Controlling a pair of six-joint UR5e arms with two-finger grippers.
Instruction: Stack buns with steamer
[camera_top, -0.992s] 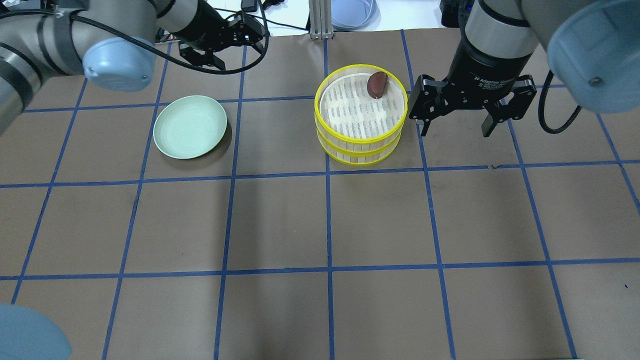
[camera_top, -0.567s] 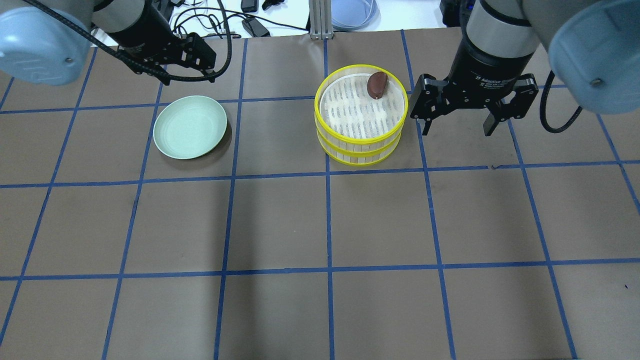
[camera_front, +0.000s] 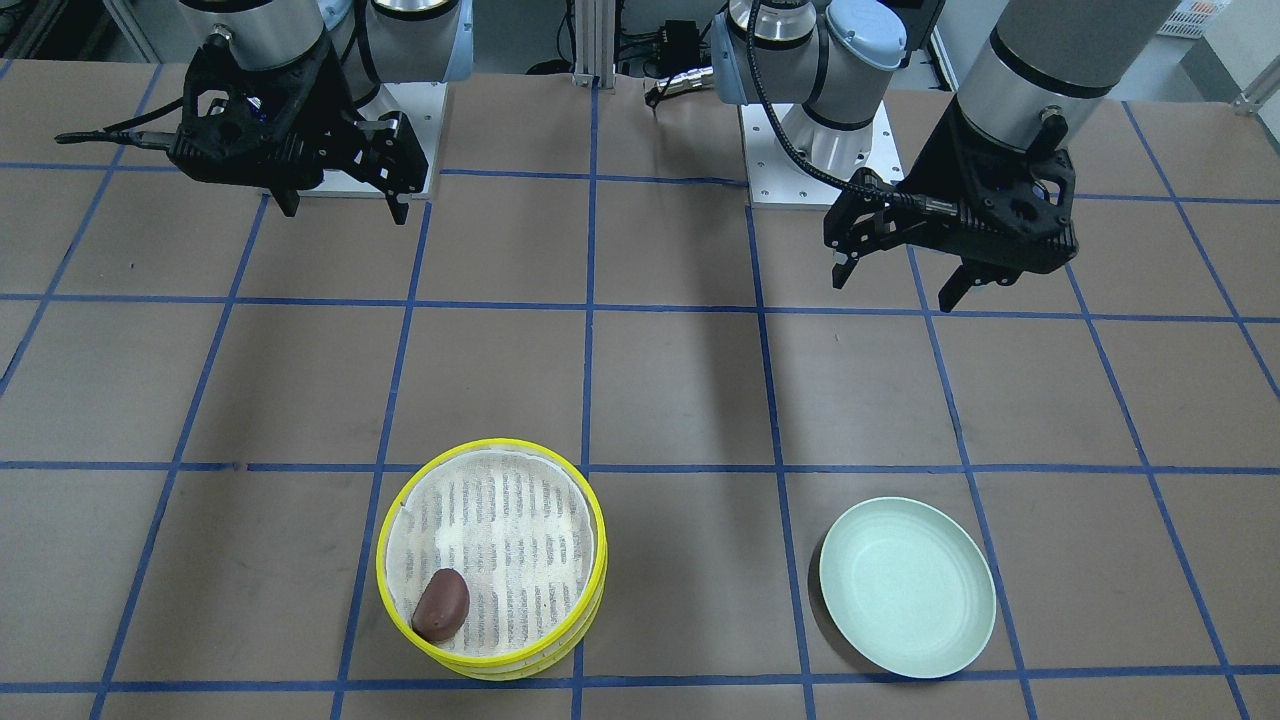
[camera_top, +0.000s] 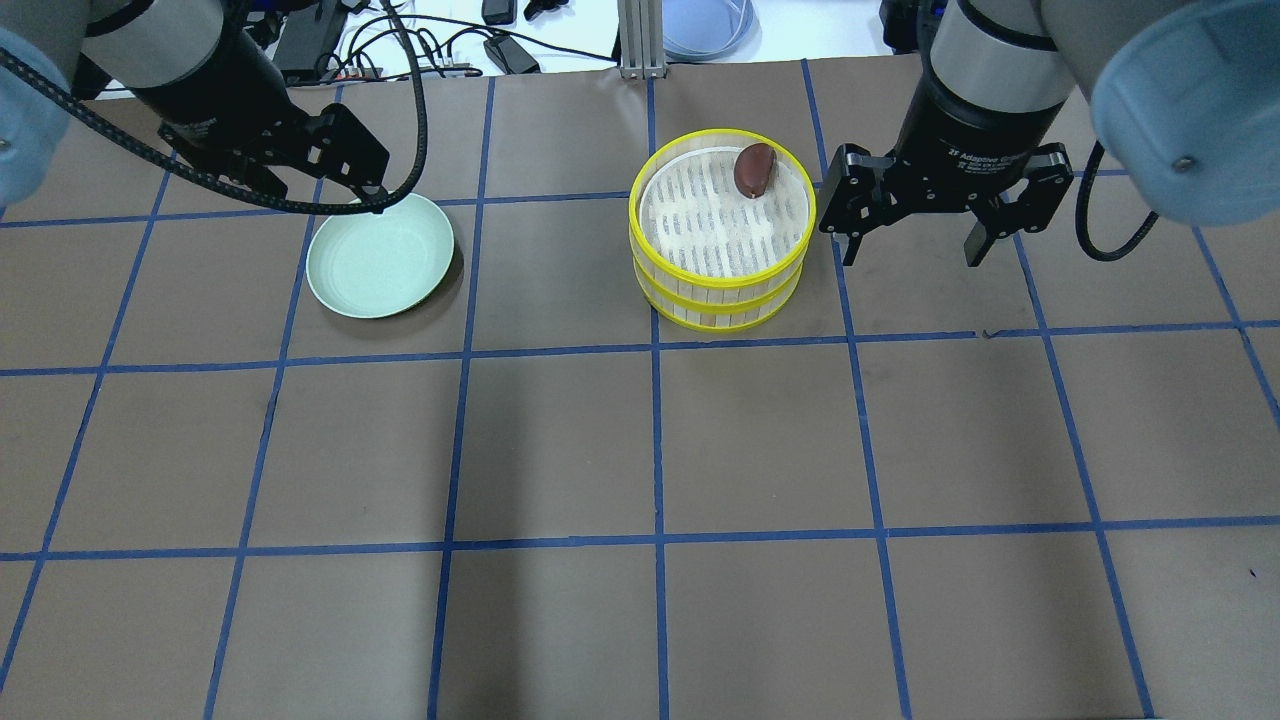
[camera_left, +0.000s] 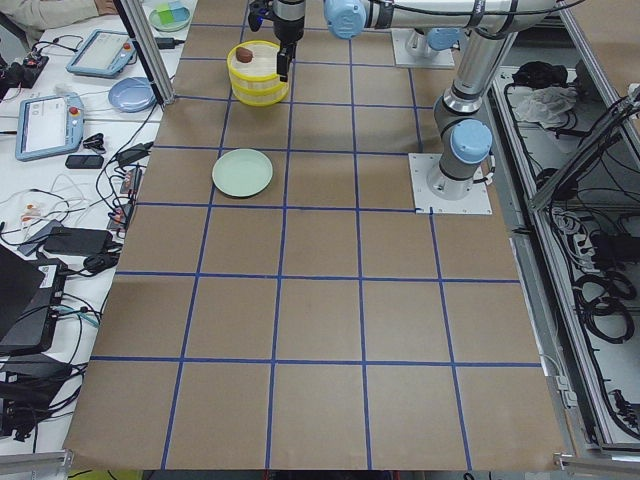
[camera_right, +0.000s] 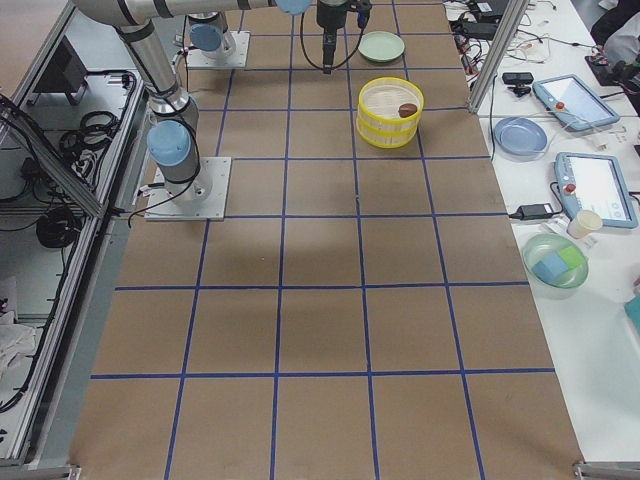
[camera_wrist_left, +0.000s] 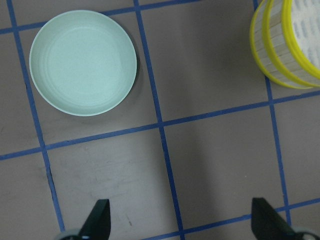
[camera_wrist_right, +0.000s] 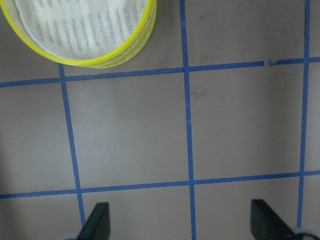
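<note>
Steamer (camera_top: 720, 295) sits well below the right claw (camera_top: 911, 256), whose jaws spread empty.

The left arm (camera_top: 170, 55) and the right arm (camera_top: 990, 70) both reach out over the far half of the scene, wrists turned so the end effectors point down. The left end effector (camera_front: 893, 288) hangs with its jaws spread wide, holding nothing. The right end effector (camera_top: 912, 255) hangs the same way, its dark fingertips (camera_wrist_right: 97, 220) far apart and empty.
</note>
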